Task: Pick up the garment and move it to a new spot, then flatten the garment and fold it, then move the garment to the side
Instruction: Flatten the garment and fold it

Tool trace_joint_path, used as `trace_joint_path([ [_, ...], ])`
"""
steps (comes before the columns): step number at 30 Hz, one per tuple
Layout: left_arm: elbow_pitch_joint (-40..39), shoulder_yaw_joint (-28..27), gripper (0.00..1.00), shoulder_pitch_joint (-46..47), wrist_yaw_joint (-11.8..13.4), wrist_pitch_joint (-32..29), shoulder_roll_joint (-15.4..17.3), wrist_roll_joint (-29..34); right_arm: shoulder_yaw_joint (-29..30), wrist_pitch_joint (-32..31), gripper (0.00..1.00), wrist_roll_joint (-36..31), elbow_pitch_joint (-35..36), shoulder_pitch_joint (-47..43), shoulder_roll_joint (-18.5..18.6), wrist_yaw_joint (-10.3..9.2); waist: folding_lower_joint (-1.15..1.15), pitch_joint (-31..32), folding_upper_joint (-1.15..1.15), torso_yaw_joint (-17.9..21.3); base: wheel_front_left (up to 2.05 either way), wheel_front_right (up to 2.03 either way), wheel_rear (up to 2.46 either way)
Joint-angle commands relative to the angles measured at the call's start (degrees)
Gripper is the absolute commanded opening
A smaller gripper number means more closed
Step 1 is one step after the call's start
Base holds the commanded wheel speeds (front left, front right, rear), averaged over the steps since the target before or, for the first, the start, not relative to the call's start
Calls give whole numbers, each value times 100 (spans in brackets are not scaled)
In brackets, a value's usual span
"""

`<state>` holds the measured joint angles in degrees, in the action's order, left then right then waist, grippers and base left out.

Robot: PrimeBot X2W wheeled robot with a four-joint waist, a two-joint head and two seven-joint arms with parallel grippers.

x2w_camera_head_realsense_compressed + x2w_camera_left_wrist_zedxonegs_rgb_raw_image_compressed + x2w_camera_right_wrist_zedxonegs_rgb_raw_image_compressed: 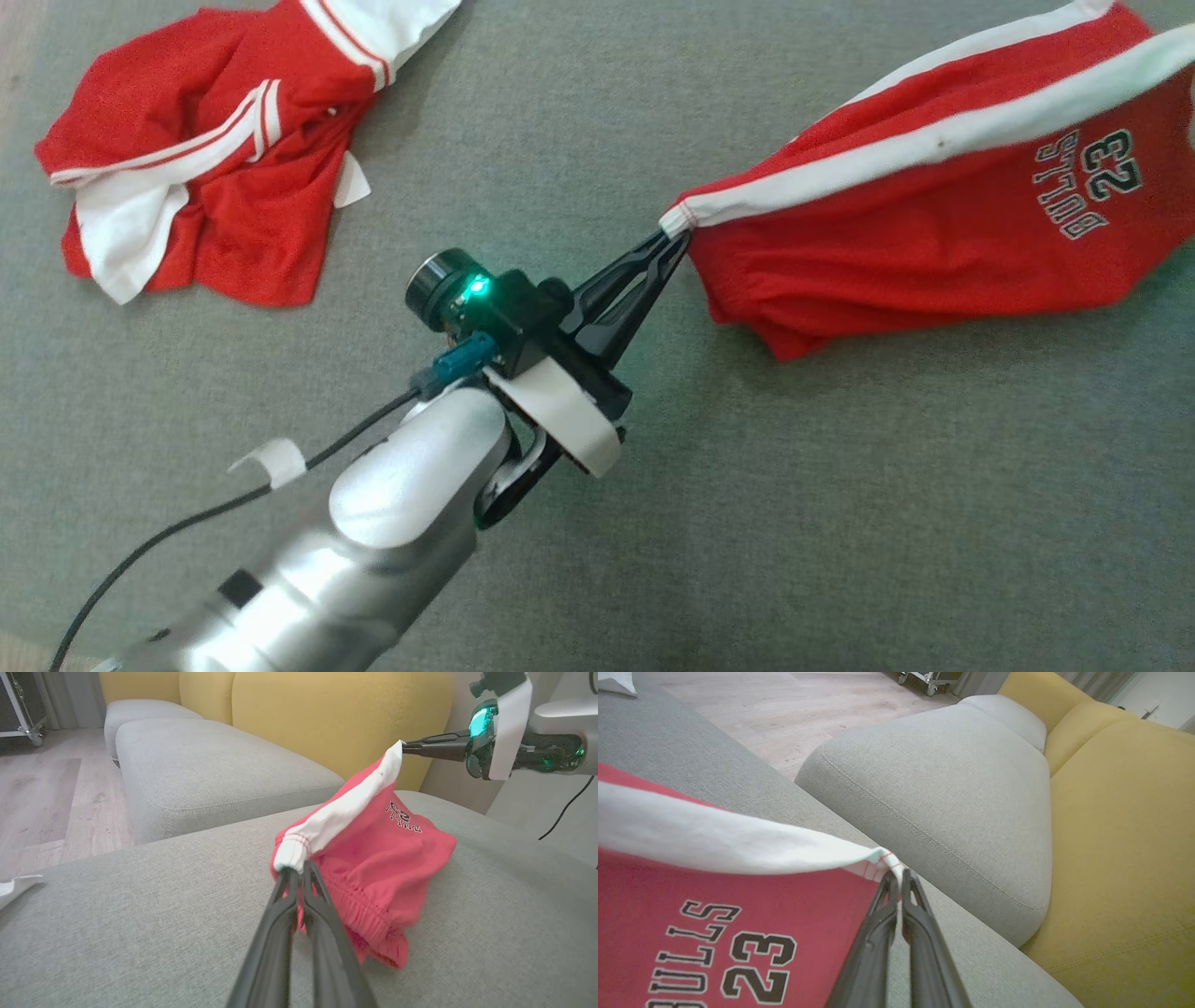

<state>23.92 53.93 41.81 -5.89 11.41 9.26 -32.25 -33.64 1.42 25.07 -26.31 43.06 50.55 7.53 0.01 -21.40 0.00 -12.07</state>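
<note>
Red shorts [934, 224] hang stretched over the grey cushion [747, 523], left gripper [676, 239] and right gripper [896, 878], two in all, each clamped on one white-striped corner; one second red garment [215, 159] lies crumpled apart

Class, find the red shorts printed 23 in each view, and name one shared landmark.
Head view: upper right, red shorts, corner pinched by left gripper.
Left wrist view: centre, just beyond the fingertips.
Right wrist view: lower left.
Shared landmark: the white stripe.
</note>
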Motion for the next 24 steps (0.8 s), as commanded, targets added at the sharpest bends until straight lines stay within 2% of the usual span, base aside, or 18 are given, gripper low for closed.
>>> trace_joint_path([
  [1, -88, -198, 4, 282, -19, -11, 18, -36, -101, 56, 0, 95, -36, 94, 172, -4, -1, -91, 0, -83, 0, 0, 0],
  [3, 26, -186, 7, 353, -36, -5, -35, -66, -294, 113, 0, 163, -262, 314, 104, -4, -1, -140, 0, -115, 0, 0, 0],
  [4, 91, -186, 15, 379, -43, 5, -60, -87, -383, 161, 16, 193, -362, 407, 54, -4, -1, -154, 0, -121, 0, 0, 0],
  [6, 219, -187, 43, 420, -57, 35, -108, -128, -526, 300, 49, 269, -559, 567, -47, -4, -1, -180, 0, -125, 0, 0, 0],
  [7, 282, -200, 96, 431, -59, 57, -130, -148, -567, 399, 100, 311, -654, 630, -108, -4, -1, -185, 0, -121, 0, 0, 0],
  [8, 346, -213, 100, 432, -59, 80, -151, -166, -620, 521, 100, 357, -719, 670, -170, -4, -1, -183, 0, -115, 0, 0, 0],
  [13, 594, -323, 100, 242, 51, 237, -260, -243, -726, 1014, 100, 828, -995, 527, -375, -4, -1, -51, 0, -73, 0, 0, 0],
  [17, 615, -421, 100, -18, 250, 315, -290, -200, -701, 1183, 100, 1136, -1023, 224, -443, -4, -1, 64, 0, -30, 0, 0, 0],
  [20, 431, -608, 100, -345, 662, 351, -282, 47, -606, 1246, 100, 1473, -1039, -138, -534, -4, -1, 146, 0, -11, 0, 0, 0],
  [24, -403, -1235, 100, -1071, 1386, 356, -359, 592, -428, 1276, 100, 1777, -1261, -456, -594, -4, -1, 207, 0, -122, 0, 0, 0],
])
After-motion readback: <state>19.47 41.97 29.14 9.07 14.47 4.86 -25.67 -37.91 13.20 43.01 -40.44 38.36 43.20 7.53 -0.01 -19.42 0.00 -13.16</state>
